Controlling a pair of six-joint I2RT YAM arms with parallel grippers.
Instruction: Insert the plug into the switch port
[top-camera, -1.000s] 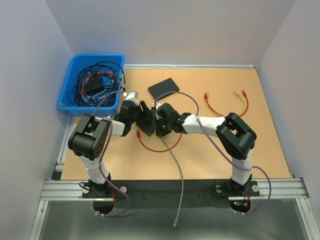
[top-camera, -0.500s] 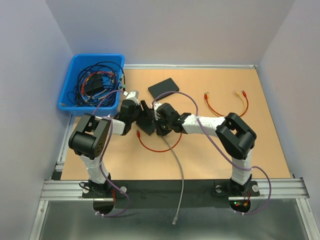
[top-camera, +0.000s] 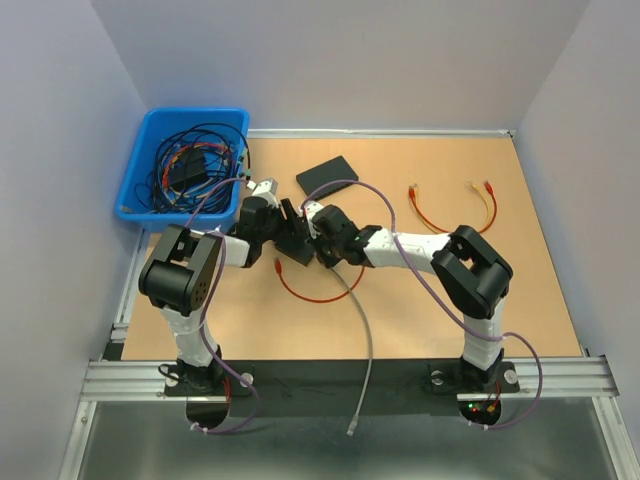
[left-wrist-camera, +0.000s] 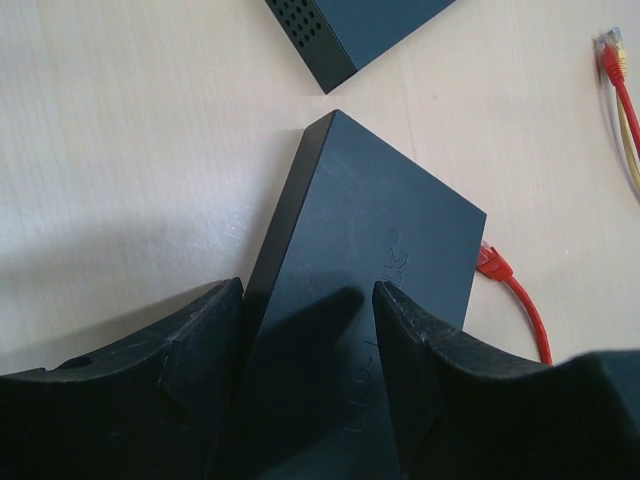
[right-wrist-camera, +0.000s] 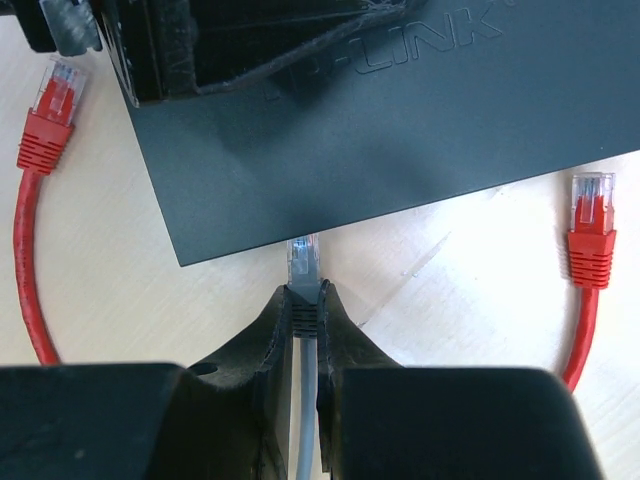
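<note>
Switch (right-wrist-camera: 400, 130) now slightly nearer worktop's (top-camera: 520, 300) far edge. Left gripper (left-wrist-camera: 308, 300) clamps it. Right gripper (right-wrist-camera: 305, 295) pinches plug (right-wrist-camera: 303, 258), pointing lengthwise at switch's side.

Matte black switch (right-wrist-camera: 400, 130), grey cable (right-wrist-camera: 306, 410) with clear plug (right-wrist-camera: 303, 258), red cord (right-wrist-camera: 18, 260), blue bin (top-camera: 131, 188), tan worktop (top-camera: 420, 300).

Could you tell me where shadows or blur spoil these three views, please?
Left wrist view: the left fingers throw a dark shadow on the switch. Right wrist view: the plug is sharp, the right fingers dim. Top view: even light, no glare.
</note>
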